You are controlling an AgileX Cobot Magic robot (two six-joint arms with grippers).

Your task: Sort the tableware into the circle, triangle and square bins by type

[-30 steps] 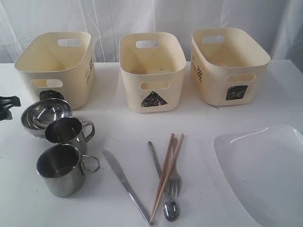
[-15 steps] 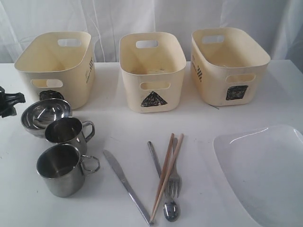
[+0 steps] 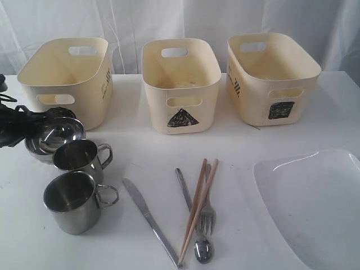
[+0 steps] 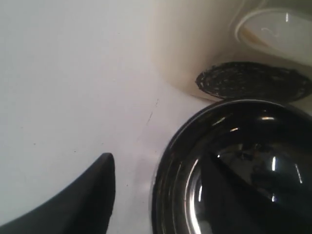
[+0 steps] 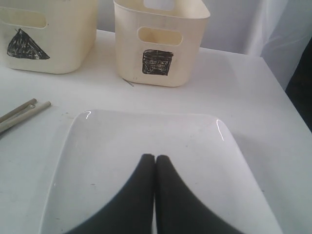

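Rightward since a second ago: my left gripper (image 3: 18,125). Plate (image 5: 97,156) lies under my right gripper (image 5: 155,160), pinched closed on nothing and well apart. Before the circle bin (image 3: 84,109), the steel bowl (image 3: 56,135) has its near rim, I judge, between my wide-spread left fingers (image 4: 83,204).

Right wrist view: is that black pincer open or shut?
Shut. The right pincer's two black fingers touch, no gap between them.

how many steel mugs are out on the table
2. The front mug stands at the near left of the exterior view; the rear mug is just behind it, before the steel bowl. No others appear hidden.
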